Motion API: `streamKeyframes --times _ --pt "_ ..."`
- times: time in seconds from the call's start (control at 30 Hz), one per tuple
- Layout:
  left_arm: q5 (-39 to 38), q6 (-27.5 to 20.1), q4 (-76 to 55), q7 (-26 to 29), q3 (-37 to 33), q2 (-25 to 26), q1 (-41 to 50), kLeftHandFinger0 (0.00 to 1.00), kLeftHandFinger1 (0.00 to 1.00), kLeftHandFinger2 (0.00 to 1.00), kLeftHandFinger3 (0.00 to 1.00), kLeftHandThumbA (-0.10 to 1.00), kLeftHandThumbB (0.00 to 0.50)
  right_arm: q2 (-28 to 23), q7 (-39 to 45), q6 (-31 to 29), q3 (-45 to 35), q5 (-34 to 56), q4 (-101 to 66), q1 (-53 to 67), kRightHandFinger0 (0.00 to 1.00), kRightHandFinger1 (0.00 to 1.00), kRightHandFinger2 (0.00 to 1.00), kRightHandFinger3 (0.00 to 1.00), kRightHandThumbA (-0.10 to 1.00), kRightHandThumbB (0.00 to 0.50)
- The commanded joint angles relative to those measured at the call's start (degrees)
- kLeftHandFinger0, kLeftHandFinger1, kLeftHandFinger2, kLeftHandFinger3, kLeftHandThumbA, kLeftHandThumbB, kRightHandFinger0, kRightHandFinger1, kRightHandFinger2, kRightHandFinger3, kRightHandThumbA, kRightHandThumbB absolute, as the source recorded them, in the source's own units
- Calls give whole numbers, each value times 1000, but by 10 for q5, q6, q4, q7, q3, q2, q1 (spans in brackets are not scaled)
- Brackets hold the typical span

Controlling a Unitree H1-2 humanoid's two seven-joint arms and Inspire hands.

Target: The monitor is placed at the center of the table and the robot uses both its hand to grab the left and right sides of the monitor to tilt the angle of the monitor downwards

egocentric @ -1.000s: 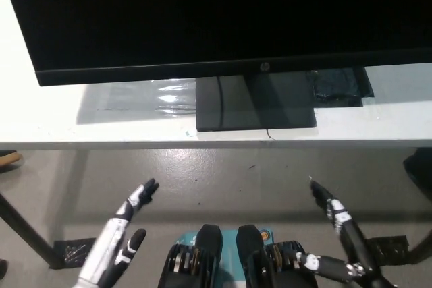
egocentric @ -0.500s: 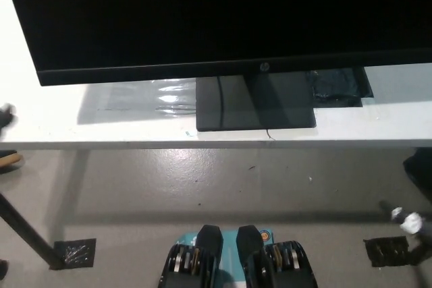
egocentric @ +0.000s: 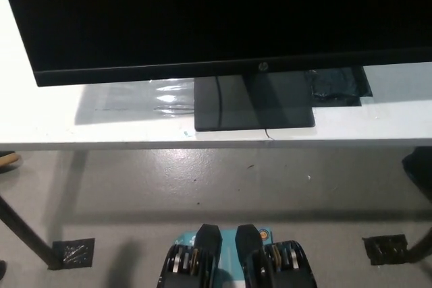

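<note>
A large black monitor fills the upper part of the head view, its screen dark and its lower bezel running from left to right above the table. Its flat black base rests on the white table close to the front edge. Neither of my hands shows in this view. The monitor's right side runs past the picture's edge, and its left edge shows near the upper left corner.
A dark flat object lies on the table behind the base at the right. Below the table's front edge is grey floor. A black table leg stands at lower left, another foot at lower right.
Both hands, raised below the table edge a second ago, swung outward to the picture's sides and have now left the view. The monitor has not moved.
</note>
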Motion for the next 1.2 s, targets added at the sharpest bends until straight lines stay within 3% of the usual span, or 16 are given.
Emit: streamKeyframes --times 0.0,0.13,0.2,0.3,0.5,0.63,0.77,0.83,1.0,1.03,1.17 --pt "-50 44 59 -36 -3 71 -49 1000 1000 1000 1000 1000 342 -54 68 -10 0 136 52 -53 1000 1000 1000 1000 1000 389" --pt "-48 72 121 -61 -22 107 -86 1000 1000 1000 1000 991 344 -79 122 16 5 199 92 -89 1000 1000 1000 1000 1000 392" --pt "-27 90 150 -67 -37 120 -113 1000 1000 1000 1000 983 374 -95 152 39 5 226 114 -106 1000 1000 1000 1000 1000 396" --pt "-6 79 195 -79 -54 139 -143 1000 1000 1000 1000 979 350 -112 183 60 7 244 137 -131 1000 1000 1000 1000 1000 412" --pt "26 90 242 -91 -95 165 -190 1000 1000 1000 1000 1000 388 -153 232 94 14 254 195 -193 1000 1000 1000 1000 1000 445" --pt "25 105 260 -102 -116 174 -207 1000 1000 1000 1000 1000 435 -175 266 110 20 263 229 -231 1000 1000 1000 1000 1000 445" --pt "31 106 262 -101 -121 178 -209 1000 1000 1000 1000 1000 437 -178 282 115 20 270 239 -242 1000 1000 1000 1000 1000 446" --pt "15 98 266 -113 -128 171 -214 1000 1000 1000 1000 999 406 -199 304 149 27 275 256 -282 1000 1000 1000 1000 1000 420" --pt "16 95 269 -115 -128 170 -214 1000 1000 1000 1000 994 410 -203 317 154 27 272 262 -292 1000 1000 1000 1000 1000 412" --pt "11 99 264 -122 -131 169 -212 1000 1000 1000 1000 1000 439 -217 316 178 40 255 273 -323 1000 1000 1000 1000 1000 440" --pt "17 88 270 -122 -131 168 -213 1000 1000 1000 1000 1000 442 -218 321 190 47 247 278 -336 1000 1000 1000 1000 1000 423"
